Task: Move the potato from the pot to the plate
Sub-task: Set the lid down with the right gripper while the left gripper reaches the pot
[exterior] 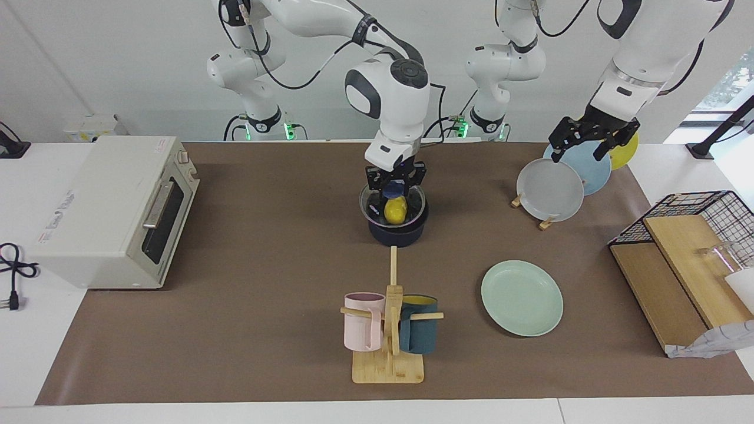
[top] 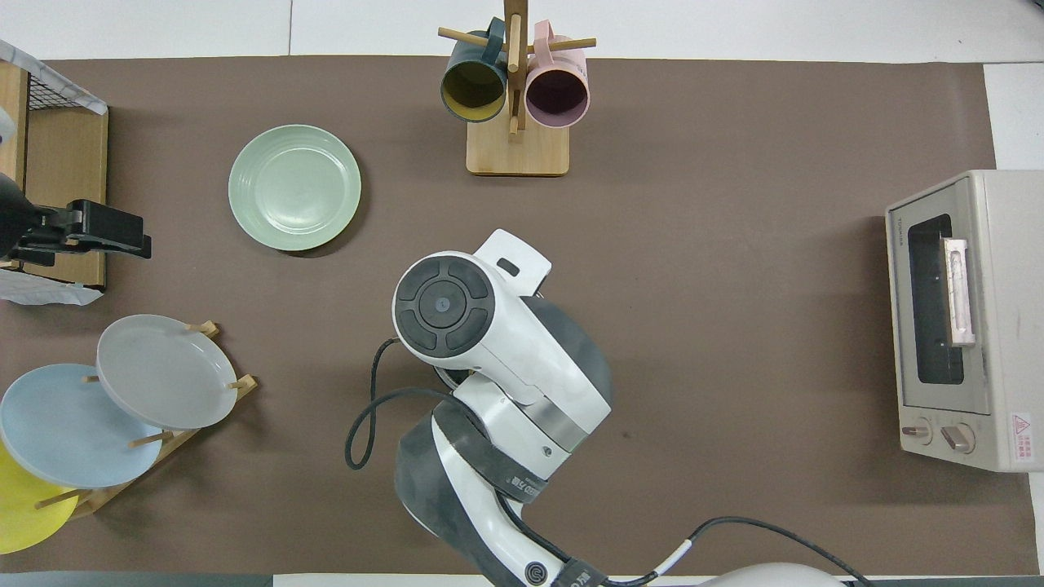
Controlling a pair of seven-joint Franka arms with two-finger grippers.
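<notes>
At centre of the facing view, the right pincer [exterior: 395, 197] reaches over the pot [exterior: 398, 221], clamped on the lid's blue knob, while the potato sits inside the rim; the left pincer [exterior: 592, 140] waits, fingers apart, over the plate rack [exterior: 545, 224] at upper right. Lifting straight up should clear the rim before setting the lid aside; the plate [exterior: 522, 298] is lower right of centre. From overhead, the right arm hides the pot; the plate [top: 294, 187] lies upper left.
</notes>
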